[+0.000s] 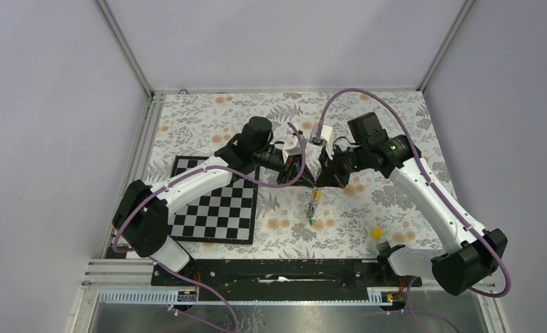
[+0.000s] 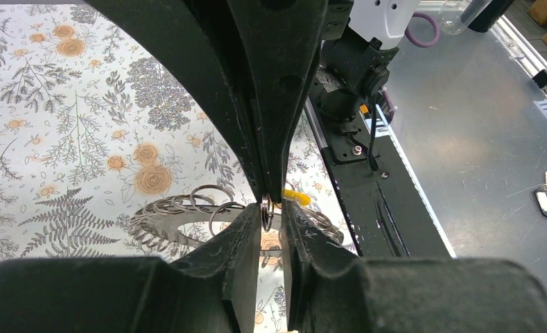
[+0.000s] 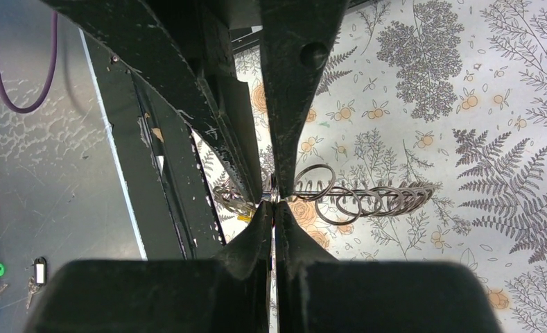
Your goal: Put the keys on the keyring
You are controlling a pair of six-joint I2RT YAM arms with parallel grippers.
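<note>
Above table [image 1: 395, 111] centre, right claw [image 3: 274, 201] was clamped shut on keyring [image 3: 367, 198] wire. Left claw [image 2: 272, 215] stood barely apart around small loop [image 2: 265, 210] beside yellow key [image 2: 298, 196]; grip unclear. Risk: thin wire slipping from either pinch, dropping trailing keys [image 1: 314, 208].

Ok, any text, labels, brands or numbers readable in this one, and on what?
No text can be read in any view.
Black key tag on the metal surface, right wrist view: white insert, too small to read.
Key tag on the metal surface, left wrist view: too small to read.
</note>
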